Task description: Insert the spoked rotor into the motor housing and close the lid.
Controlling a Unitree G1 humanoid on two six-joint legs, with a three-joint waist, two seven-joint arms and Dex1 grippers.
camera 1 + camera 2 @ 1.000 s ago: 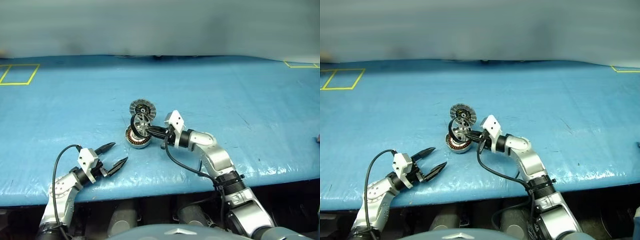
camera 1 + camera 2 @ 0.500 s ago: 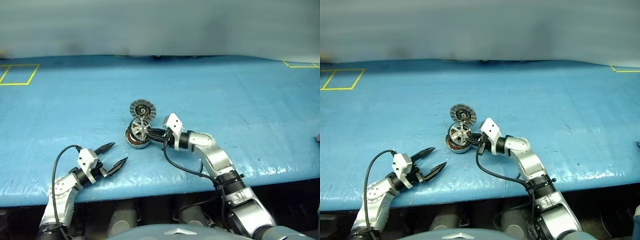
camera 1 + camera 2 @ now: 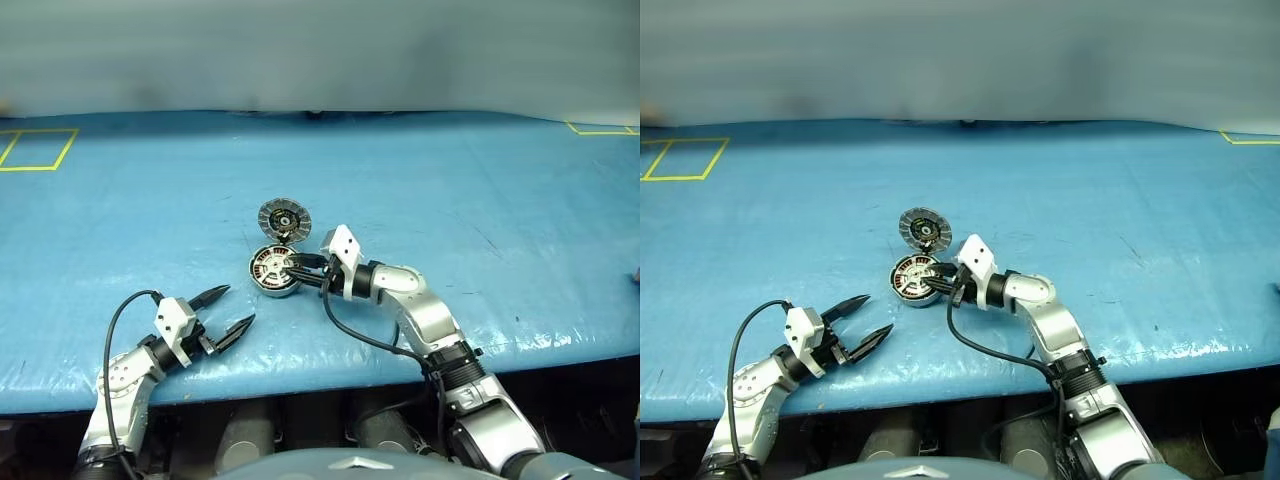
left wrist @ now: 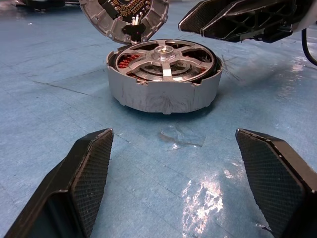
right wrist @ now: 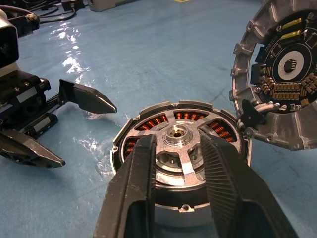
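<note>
The spoked rotor (image 3: pixel 271 266) lies flat inside the motor housing (image 4: pixel 163 93), with copper windings showing between its spokes. The lid (image 3: pixel 284 219) stands open, hinged at the housing's far edge, its inner face towards me. My right gripper (image 3: pixel 298 268) hovers just over the rotor's right side with its fingers a little apart and nothing between them; the hub (image 5: pixel 177 133) shows through the gap. My left gripper (image 3: pixel 240 304) rests open near the table's front edge, pointing at the housing from a short way off.
A blue sheet covers the table (image 3: pixel 480 180). Yellow tape marks sit at the far left (image 3: pixel 35 148) and far right (image 3: pixel 600 128) corners. A black cable (image 3: pixel 360 335) loops down from my right wrist.
The rotor, held upright over the housing by my right gripper a second ago, now lies flat inside it. The right gripper has let go and parted slightly. The left arm is still.
</note>
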